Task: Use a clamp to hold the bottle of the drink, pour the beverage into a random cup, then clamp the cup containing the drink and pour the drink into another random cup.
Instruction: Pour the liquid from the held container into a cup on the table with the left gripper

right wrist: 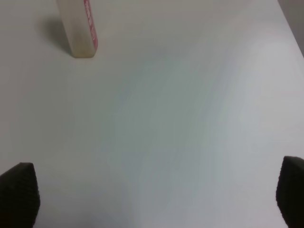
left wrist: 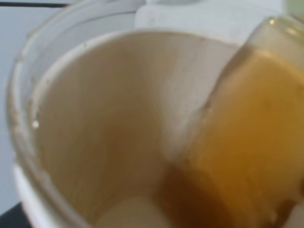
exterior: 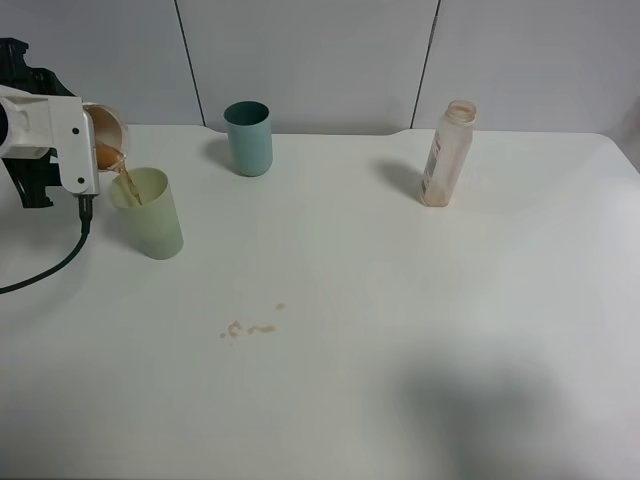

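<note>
Pouring brown tea (exterior: 125, 180), the left gripper (exterior: 88, 150) clamps the slippery translucent white-rimmed cup (exterior: 105, 128) above the nine-o'clock pale green plastic tumbler (exterior: 150, 215); right gripper (right wrist: 152, 194) gapes wide, empty.

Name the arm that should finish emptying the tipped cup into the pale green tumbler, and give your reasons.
Left. Its gripper holds the tipped cup over the pale green tumbler, with brown drink streaming in. The right gripper is open above bare table near the bottle, far across.
</note>
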`<action>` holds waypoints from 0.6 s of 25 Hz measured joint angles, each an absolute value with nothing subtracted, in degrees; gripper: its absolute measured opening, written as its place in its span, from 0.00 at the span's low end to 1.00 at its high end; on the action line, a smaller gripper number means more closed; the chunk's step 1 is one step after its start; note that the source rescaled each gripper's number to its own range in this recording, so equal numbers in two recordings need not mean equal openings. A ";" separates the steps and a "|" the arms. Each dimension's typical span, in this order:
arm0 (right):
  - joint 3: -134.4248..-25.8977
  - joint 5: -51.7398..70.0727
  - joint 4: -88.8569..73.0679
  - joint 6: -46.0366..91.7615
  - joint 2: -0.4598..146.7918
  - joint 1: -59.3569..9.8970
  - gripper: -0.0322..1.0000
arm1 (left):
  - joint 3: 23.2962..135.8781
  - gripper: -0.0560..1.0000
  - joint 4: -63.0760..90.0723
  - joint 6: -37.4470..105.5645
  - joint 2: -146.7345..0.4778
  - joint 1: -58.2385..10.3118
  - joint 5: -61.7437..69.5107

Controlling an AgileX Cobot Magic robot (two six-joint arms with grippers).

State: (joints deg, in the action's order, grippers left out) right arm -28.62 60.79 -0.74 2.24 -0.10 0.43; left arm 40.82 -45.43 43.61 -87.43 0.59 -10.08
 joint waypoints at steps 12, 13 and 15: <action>-28.62 60.79 -0.74 2.24 -0.10 0.43 1.00 | 40.82 0.08 -45.61 45.63 -87.43 -0.08 -9.87; -28.62 60.79 -0.74 2.24 -0.10 0.43 1.00 | 40.82 0.08 -45.61 45.81 -87.43 -0.14 -9.87; -28.62 60.79 -0.74 2.24 -0.10 0.43 1.00 | 41.01 0.08 -45.72 46.46 -87.43 -0.14 -9.54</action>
State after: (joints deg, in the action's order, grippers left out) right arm -28.62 60.79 -0.74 2.24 -0.10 0.43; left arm 41.01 -45.72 46.46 -87.43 -0.14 -9.54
